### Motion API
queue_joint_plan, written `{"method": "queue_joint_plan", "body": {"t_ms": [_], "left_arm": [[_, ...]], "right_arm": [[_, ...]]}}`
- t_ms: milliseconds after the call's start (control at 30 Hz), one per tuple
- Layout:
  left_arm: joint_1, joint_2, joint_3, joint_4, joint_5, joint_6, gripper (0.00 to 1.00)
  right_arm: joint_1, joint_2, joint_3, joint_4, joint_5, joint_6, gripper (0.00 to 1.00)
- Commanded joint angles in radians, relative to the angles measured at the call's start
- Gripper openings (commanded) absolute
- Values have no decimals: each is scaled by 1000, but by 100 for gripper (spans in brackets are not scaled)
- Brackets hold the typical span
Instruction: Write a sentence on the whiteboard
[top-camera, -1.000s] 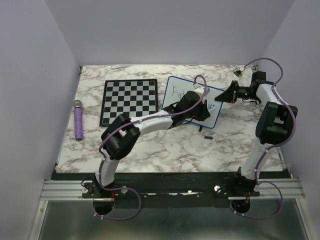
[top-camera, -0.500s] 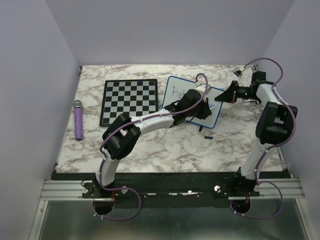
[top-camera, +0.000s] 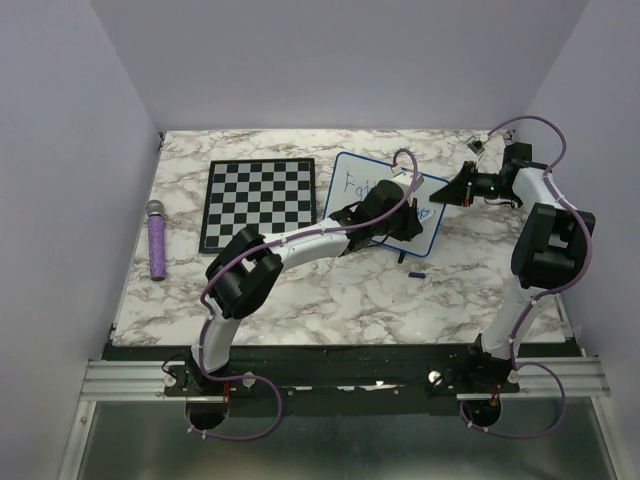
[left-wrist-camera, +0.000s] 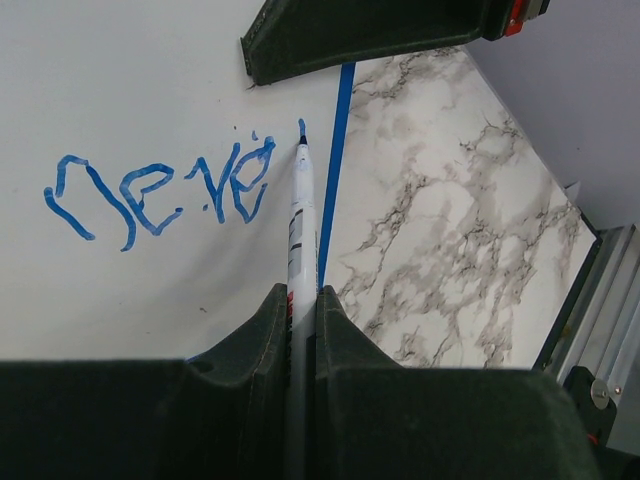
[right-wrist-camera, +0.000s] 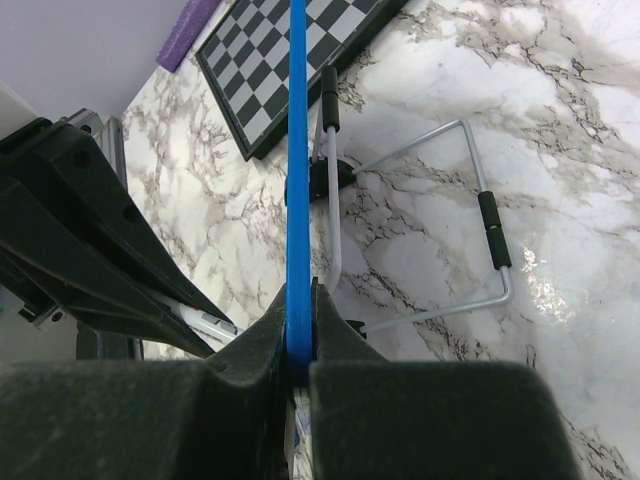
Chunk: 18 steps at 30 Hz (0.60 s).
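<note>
The blue-framed whiteboard (top-camera: 350, 190) stands tilted on the marble table right of centre. Its white face fills the left wrist view (left-wrist-camera: 130, 80), where blue letters "neve" (left-wrist-camera: 160, 190) and a short new stroke show; only "Fai" and a few letters beside the left gripper show from above. My left gripper (top-camera: 405, 222) is shut on a white marker (left-wrist-camera: 299, 225), tip touching the board near its blue right edge (left-wrist-camera: 335, 170). My right gripper (top-camera: 448, 193) is shut on the board's blue frame edge (right-wrist-camera: 297, 170); its wire stand (right-wrist-camera: 440, 230) shows behind.
A black-and-white chessboard (top-camera: 259, 203) lies left of the whiteboard. A purple microphone (top-camera: 157, 240) lies at the far left. A small blue marker cap (top-camera: 417, 272) lies on the table in front of the whiteboard.
The left gripper and marker have shifted very slightly on the board. The right arm and the whiteboard have not moved.
</note>
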Motion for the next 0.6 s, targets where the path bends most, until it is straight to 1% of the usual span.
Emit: {"method": "queue_joint_plan", "body": {"t_ms": [0,567], "left_arm": [[-3,7,-11,-36,-21,13,0],[-3,-18,-63,-37,-21,5,0]], "right_arm": [[5,-13,24,-5,26,-41,1],[5,-16,25,-6,26,-38,1]]}}
